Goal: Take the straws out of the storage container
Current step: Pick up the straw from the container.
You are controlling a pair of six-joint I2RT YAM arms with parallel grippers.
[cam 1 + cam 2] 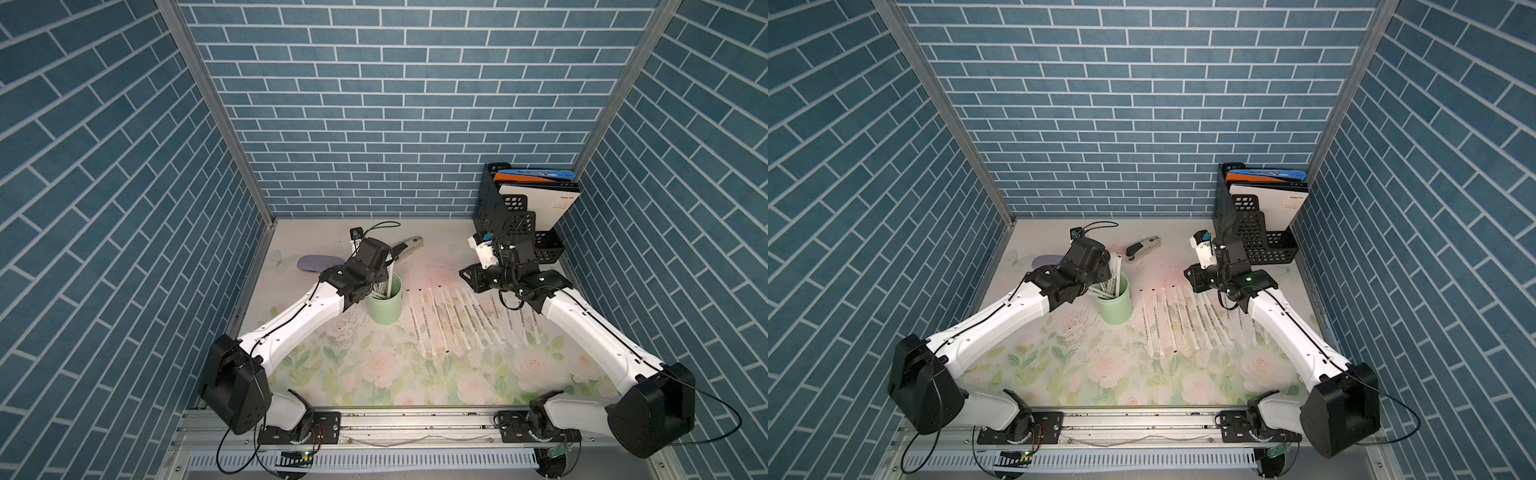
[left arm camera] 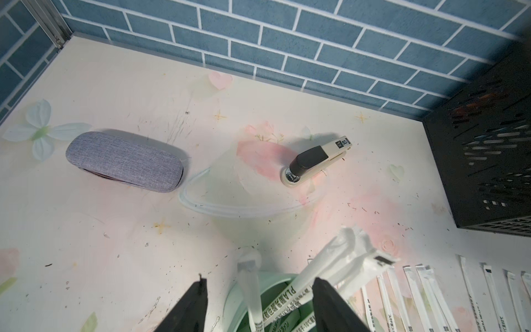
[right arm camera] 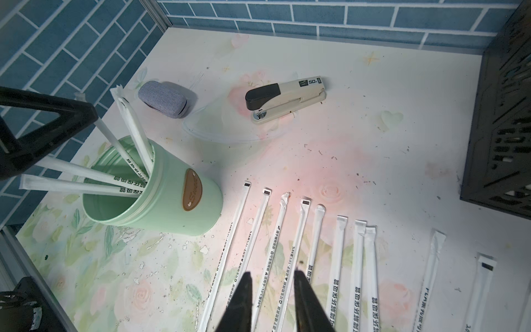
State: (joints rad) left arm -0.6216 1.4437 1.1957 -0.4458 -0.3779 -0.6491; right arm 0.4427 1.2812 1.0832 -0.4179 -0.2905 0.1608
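The storage container (image 1: pixel 384 309) (image 1: pixel 1113 309) is a mint-green cup with a brown oval label (image 3: pixel 192 191), standing upright left of centre. Several straws (image 3: pixel 135 135) (image 2: pixel 290 296) lean out of it, white-wrapped with dark lettering. Many more straws (image 1: pixel 453 320) (image 3: pixel 336 258) lie in a row on the table to the cup's right. My left gripper (image 2: pixel 260 290) hangs over the cup's mouth, open, its fingers either side of the leaning straws without pinching them. My right gripper (image 3: pixel 271 276) hovers just above the laid-out row, open by a narrow gap, holding nothing.
A beige-and-black stapler (image 1: pixel 409 245) (image 2: pixel 316 161) and a grey fabric case (image 1: pixel 318 262) (image 2: pixel 123 161) lie behind the cup. A black perforated file holder (image 1: pixel 519 216) with folders stands in the back right corner. Brick-patterned walls close in three sides.
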